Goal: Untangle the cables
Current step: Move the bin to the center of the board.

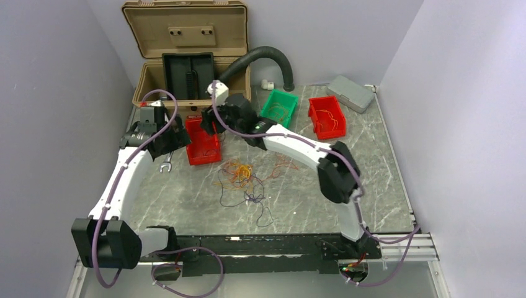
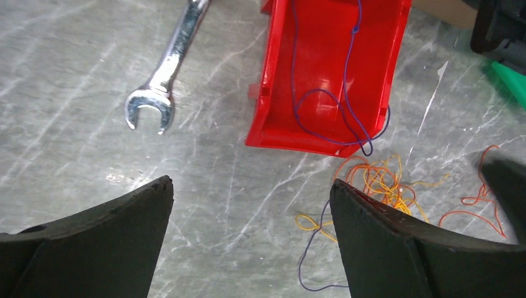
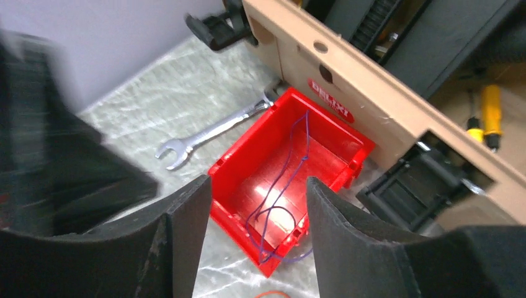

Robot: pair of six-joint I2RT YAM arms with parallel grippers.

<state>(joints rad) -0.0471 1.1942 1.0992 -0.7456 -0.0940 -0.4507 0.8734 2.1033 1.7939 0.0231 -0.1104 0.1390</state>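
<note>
The cables (image 1: pixel 243 176) lie in a loose tangle of orange, yellow, red and dark strands at the table's middle; the left wrist view shows the orange-yellow clump (image 2: pixel 381 183). One thin purple wire (image 3: pixel 291 167) rests inside the near-left red bin (image 3: pixel 239 155), its end draped over the front rim (image 2: pixel 345 93). My right gripper (image 3: pixel 258 181) hovers above that bin, open, with nothing between the fingers. My left gripper (image 2: pixel 251 183) is open over bare table just left of the tangle, in front of the bin (image 2: pixel 273 93).
A steel wrench (image 2: pixel 164 74) lies left of the red bin. A green bin (image 1: pixel 268 110) and a second red bin (image 1: pixel 316 121) with wires stand at the back. An open tan case (image 1: pixel 186 43), a black hose (image 1: pixel 260 56) and a grey box (image 1: pixel 350 93) line the far edge.
</note>
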